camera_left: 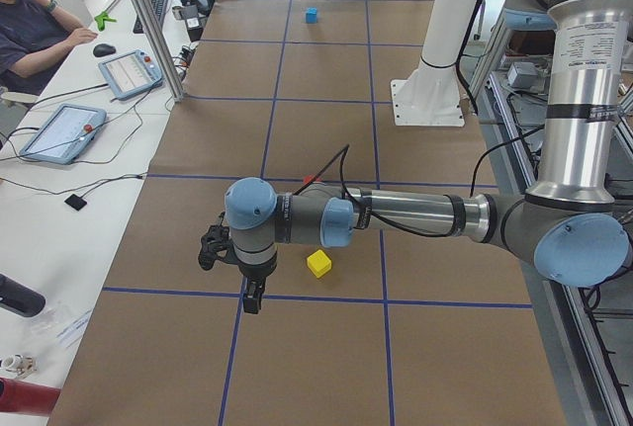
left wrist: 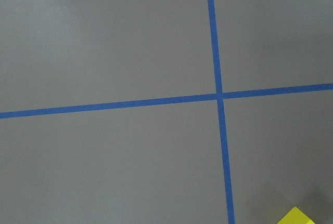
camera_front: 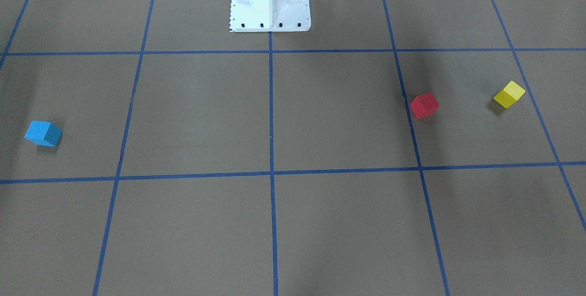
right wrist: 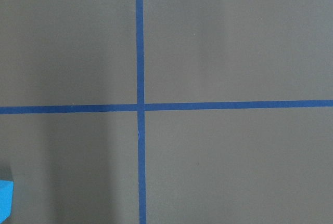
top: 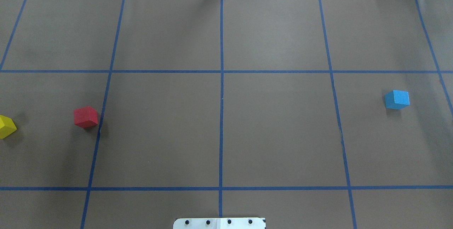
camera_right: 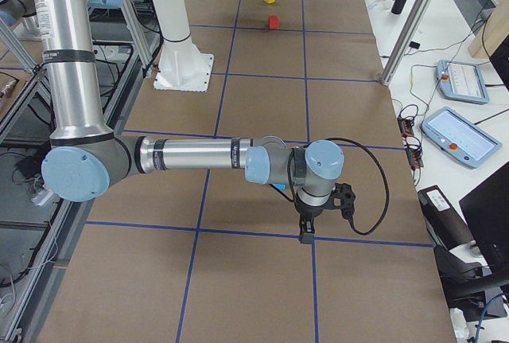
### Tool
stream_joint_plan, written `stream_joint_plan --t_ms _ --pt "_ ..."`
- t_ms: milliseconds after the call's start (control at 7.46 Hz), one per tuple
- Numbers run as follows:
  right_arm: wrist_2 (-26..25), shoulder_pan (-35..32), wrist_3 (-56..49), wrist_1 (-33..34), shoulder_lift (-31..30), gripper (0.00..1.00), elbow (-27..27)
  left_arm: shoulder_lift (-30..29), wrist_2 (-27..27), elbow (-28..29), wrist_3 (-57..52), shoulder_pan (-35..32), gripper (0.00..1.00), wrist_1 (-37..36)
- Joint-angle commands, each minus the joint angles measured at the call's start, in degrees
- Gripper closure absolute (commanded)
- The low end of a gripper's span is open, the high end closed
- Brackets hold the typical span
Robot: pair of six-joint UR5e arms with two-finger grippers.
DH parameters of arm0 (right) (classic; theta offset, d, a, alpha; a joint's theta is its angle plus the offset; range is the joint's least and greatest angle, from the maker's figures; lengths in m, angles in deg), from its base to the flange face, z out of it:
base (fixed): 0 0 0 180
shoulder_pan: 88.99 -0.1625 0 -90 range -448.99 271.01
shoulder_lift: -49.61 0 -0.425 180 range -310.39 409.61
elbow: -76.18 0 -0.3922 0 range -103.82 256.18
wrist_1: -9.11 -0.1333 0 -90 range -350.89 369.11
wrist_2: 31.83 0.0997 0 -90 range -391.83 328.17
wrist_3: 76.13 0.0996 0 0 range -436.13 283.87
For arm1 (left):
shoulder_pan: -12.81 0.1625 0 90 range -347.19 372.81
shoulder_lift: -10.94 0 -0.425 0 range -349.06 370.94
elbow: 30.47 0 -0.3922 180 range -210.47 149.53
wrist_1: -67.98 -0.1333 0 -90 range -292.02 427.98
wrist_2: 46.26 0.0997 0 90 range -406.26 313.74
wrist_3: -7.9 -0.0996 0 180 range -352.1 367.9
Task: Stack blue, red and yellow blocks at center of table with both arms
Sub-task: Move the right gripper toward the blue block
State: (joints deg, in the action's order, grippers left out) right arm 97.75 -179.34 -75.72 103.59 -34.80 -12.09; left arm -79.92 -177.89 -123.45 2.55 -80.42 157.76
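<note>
The blue block (top: 397, 99) sits on the brown table's right side; its corner shows in the right wrist view (right wrist: 5, 198). The red block (top: 85, 116) and the yellow block (top: 6, 126) sit on the left side, apart. A yellow corner shows in the left wrist view (left wrist: 296, 216). My left gripper (camera_left: 254, 299) hangs over the table just beside the yellow block (camera_left: 318, 264). My right gripper (camera_right: 305, 235) hangs near the blue block, which its arm hides in that view. Both grippers show only in the side views, so I cannot tell if they are open or shut.
The white robot pedestal (camera_front: 270, 1) stands at the table's robot-side edge. Blue tape lines (top: 221, 80) grid the table. An operator (camera_left: 30, 21), teach pendants (camera_left: 64, 131) and a metal post (camera_left: 148, 21) are along the far edge.
</note>
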Motion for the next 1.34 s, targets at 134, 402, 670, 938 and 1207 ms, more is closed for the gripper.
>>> stream_joint_plan --t_ms 134,402,670,938,1207 --pt "0.2 0.0 0.1 0.0 0.0 0.0 -0.1 0.4 0.3 -0.1 0.0 0.1 0.0 -0.3" --pt "0.5 0.0 0.2 0.0 -0.8 0.0 -1.0 1.3 0.7 -1.7 -0.3 0.2 0.0 -0.5" --pt "-0.1 0.2 -0.1 -0.2 -0.3 0.0 -3.2 0.7 0.6 -2.1 -0.2 0.5 0.0 0.4" --pt "0.8 4.3 0.4 -3.2 -1.1 0.0 -4.1 0.7 0.4 -2.0 -0.8 1.6 0.0 0.7" --pt "5.6 7.7 2.5 -10.6 -1.8 0.0 -4.8 1.4 0.7 -1.3 -0.5 1.9 0.0 3.4"
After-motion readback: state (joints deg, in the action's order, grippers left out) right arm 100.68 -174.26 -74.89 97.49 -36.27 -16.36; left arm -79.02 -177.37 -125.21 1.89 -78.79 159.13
